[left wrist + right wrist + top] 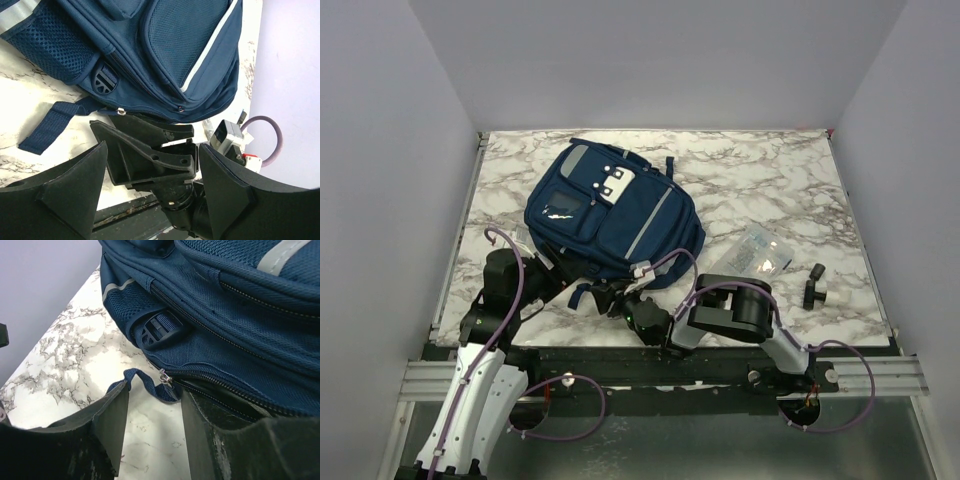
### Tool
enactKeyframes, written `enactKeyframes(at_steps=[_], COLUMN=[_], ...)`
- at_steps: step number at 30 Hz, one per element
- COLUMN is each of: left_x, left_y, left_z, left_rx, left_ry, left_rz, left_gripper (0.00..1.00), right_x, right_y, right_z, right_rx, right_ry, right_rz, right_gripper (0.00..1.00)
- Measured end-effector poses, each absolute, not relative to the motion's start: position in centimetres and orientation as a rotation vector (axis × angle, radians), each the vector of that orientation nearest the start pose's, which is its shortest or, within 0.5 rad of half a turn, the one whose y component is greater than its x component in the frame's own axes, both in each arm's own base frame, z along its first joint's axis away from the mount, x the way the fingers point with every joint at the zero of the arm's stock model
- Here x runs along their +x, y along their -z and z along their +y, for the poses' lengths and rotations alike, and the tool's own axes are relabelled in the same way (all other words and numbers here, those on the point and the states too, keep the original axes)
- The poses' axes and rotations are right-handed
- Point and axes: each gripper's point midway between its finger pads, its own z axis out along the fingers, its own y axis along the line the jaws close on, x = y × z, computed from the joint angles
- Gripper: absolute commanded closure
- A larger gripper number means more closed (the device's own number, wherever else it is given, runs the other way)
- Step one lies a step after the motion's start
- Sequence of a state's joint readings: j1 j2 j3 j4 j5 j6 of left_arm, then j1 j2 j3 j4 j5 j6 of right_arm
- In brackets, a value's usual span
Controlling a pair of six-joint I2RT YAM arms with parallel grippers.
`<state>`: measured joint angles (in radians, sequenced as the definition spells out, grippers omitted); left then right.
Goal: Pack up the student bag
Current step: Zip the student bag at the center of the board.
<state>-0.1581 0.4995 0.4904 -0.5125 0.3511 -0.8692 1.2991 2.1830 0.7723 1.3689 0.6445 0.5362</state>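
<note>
My L gripper [152, 150] hung spread; R gripper [154, 390], also spread, straddled the zip pull [145, 378] on the backpack [610, 215]; next I'd pinch & unzip.

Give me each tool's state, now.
Left tool: open, empty.
Right tool: open, tips at the zipper pull of the student bag, nothing gripped.

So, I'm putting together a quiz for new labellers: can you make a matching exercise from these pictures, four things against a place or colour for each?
Things:
1. student bag
2. clear pouch
3. small black part
4. blue zip-pull loop

Descriptions:
A. lies nearest the right edge of the table
B. just ahead of the open jaws of the right gripper
C. navy, with pale grey stripes
D. see-through, between the bag and the black part

Pairs: 1-C, 2-D, 3-A, 4-B.
</note>
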Motion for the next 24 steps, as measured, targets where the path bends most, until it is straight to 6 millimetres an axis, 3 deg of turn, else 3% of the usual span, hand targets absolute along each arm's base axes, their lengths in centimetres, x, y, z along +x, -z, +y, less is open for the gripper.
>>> enactKeyframes(at_steps=[3, 13, 18, 24], left_x=[20.1, 20.3, 21.8, 25.0], left_y=[-16.0, -15.5, -13.5, -8.5], left_z=[-12.3, -12.2, -12.0, -11.0], left_rx=[-0.556, -0.572, -0.642, -0.820], left_ry=[0.965, 0.946, 0.904, 0.861], left_rz=[2.146, 2.163, 2.234, 2.308], left_gripper=[0.25, 0.20, 0.20, 0.27], right_x=[22.2, 22.7, 22.4, 21.5], right_y=[-5.0, -5.2, -4.2, -4.2], right_z=[45.8, 46.0, 45.7, 45.4], right_rx=[-0.122, -0.138, -0.160, -0.218], right_ry=[-0.878, -0.840, -0.827, -0.826], right_rz=[1.665, 1.634, 1.681, 1.753], right_gripper=[0.58, 0.99, 0.99, 0.99])
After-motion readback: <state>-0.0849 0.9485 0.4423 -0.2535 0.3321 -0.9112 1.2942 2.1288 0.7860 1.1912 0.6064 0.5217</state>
